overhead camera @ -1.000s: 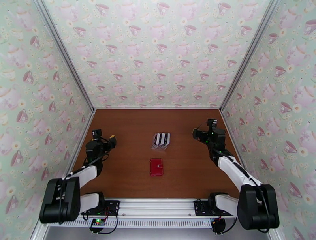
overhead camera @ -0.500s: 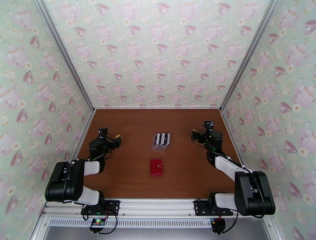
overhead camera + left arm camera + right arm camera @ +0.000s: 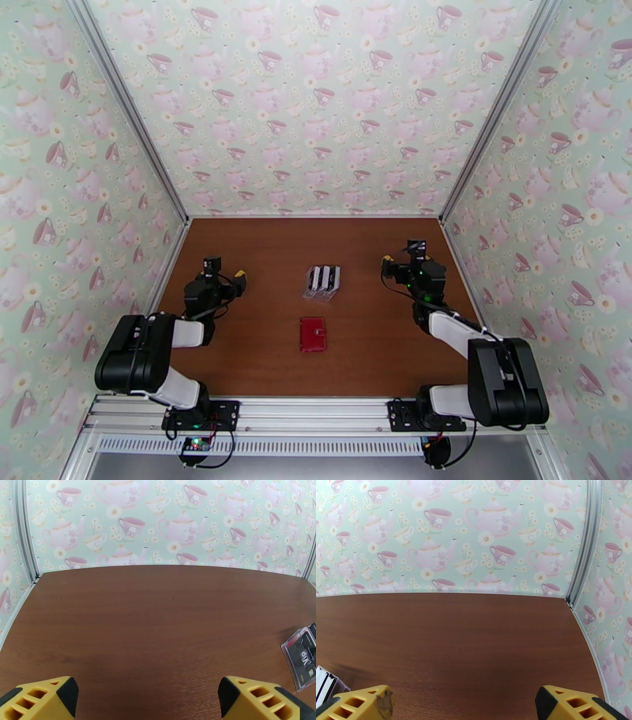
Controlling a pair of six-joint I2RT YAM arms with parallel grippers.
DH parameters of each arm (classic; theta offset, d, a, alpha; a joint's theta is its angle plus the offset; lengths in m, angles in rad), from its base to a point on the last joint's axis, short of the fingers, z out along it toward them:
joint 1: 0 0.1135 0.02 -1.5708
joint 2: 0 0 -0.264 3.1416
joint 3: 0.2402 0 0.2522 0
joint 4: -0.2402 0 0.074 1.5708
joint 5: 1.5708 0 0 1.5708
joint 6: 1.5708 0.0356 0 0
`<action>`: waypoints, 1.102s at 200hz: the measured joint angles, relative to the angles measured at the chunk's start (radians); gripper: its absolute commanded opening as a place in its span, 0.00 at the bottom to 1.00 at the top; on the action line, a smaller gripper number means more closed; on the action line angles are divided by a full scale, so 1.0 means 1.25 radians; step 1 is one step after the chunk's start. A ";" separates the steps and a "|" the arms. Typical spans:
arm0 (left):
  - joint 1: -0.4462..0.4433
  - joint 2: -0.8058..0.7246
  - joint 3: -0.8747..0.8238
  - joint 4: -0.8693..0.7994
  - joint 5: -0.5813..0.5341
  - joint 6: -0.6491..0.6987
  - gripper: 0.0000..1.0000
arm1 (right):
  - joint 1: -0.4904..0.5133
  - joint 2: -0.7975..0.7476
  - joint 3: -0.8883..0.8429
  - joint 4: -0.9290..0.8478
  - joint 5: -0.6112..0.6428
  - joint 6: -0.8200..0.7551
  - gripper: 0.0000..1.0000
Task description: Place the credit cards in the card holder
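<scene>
The card holder is a small red wallet lying closed in the middle of the brown table. Behind it a clear slotted stand holds black and white credit cards on edge. My left gripper hovers open to the left of the stand, nothing between its yellow fingers. In the left wrist view the stand and a black card show at the right edge. My right gripper is open to the right of the stand. In the right wrist view the cards' edges show at lower left.
Teapot-patterned walls close in the table on three sides, with metal corner posts. Bare brown tabletop lies around the wallet and between it and the arm bases at the near rail.
Both arms have drawn their elbows in toward the table. The left gripper has shifted a little right toward the stand, the right gripper slightly left. The wallet and stand have not moved.
</scene>
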 measured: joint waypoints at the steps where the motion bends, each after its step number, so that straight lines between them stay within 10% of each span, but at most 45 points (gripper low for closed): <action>1: 0.000 0.000 0.000 0.000 0.000 0.000 1.00 | 0.000 0.000 -0.001 0.000 0.000 0.000 1.00; 220: 0.000 0.000 0.000 0.004 -0.002 0.000 1.00 | 0.000 0.148 -0.134 0.271 -0.020 0.015 1.00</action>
